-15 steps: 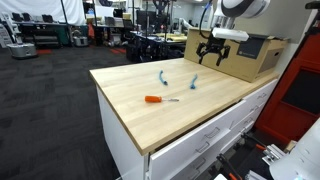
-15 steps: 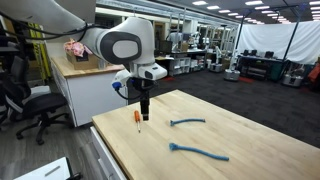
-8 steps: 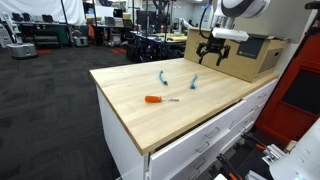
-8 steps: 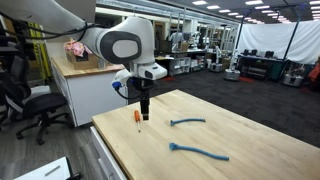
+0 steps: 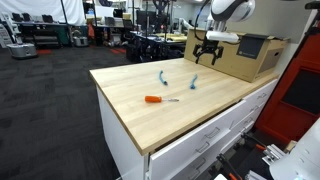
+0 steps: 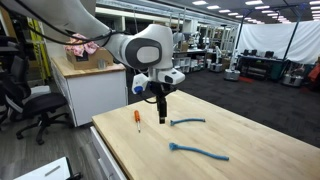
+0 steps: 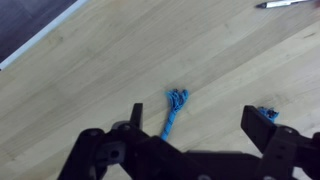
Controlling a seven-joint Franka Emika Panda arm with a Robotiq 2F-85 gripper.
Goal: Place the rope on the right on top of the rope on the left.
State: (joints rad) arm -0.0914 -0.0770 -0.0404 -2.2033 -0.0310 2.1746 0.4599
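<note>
I'm reading the tabletop [image 5: 130,120] from the left. First there's an orange-handled screwdriver [image 5: 160,99] lying at the near left, which isn't my business. Past it the left rope [image 5: 162,77] is lying loose on the wood, and the right rope [image 5: 194,82] is resting beside it, close but not touching. Both are short and blue. My claw [image 5: 207,55] is hanging over the far right of the top, above the ropes and clear of the wood.

In the wrist view my fingers [image 7: 137,115] are standing wide apart, pinching nothing, with only bare boards and blue cord showing between them. So I'm judging that the pick hasn't happened yet and I'm in the approach. Next I'm going to want to line up over the middle of the right rope, turn so my fingers straddle it crosswise, sink until the tips are almost on the wood, and close. A limp cord like this could sag or slip out if I catch only its end.

The surface is pale butcher block, flat and uncluttered, over white drawers [image 5: 215,135]. A cardboard box [image 5: 245,62] is sitting at the far right behind me. Around us a workshop is spreading out, with dark carpet [image 5: 50,95] on the left and equipment benches [image 5: 40,33] along the far wall.
</note>
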